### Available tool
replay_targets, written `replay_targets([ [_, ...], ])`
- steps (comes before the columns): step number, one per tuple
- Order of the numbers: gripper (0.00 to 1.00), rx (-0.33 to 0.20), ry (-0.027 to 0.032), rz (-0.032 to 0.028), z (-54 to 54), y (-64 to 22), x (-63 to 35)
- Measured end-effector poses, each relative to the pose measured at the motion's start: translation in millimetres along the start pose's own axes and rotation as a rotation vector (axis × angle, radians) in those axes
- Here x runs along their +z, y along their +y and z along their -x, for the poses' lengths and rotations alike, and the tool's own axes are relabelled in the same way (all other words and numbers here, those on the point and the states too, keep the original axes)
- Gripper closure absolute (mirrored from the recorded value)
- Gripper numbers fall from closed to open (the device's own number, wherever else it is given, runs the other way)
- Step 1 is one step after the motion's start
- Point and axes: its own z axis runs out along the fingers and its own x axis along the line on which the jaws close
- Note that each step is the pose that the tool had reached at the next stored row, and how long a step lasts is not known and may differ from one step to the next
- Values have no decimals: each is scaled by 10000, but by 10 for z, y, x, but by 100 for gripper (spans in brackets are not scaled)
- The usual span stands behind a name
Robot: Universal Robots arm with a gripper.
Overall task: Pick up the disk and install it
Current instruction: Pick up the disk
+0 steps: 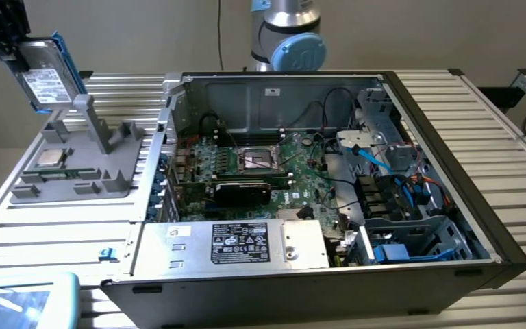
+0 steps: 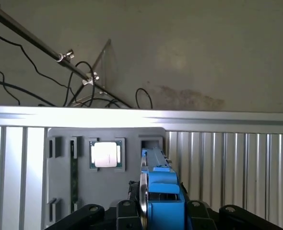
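Disk (image 1: 46,82) hangs pinched edgewise between the jaws, clear above the gray holder (image 1: 107,181).

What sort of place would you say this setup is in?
Likely a robotics lab bench for computer assembly: an opened desktop computer case sits on a slatted metal table, beside a grey parts fixture, with the gripper holding the disk above it.

Looks like a robotics lab bench, not anybody's office

There's an industrial robot arm (image 1: 286,41) standing behind a slatted aluminium table (image 1: 482,123). On it sit a desktop PC case (image 1: 505,233), side off and motherboard (image 1: 254,161) showing, and a grey moulded fixture (image 1: 117,175) with parts in slots. Behind are a bare wall (image 2: 204,48) and loose black cables (image 2: 17,72).
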Motion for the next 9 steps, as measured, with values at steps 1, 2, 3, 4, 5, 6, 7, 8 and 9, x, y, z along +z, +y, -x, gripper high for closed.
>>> replay_targets([
  [1,63,-1,0,-4,0,1,-45],
  [2,63,0,0,-9,0,3,-90],
  [3,63,0,0,-10,0,4,-135],
  [4,63,-1,0,-13,0,5,-180],
  [5,63,0,1,-13,0,7,-229],
  [6,63,0,1,-15,0,8,-274],
  [7,63,0,0,-17,1,10,-319],
  [8,63,0,1,-18,1,11,-364],
  [9,63,1,1,-20,1,11,-409],
])
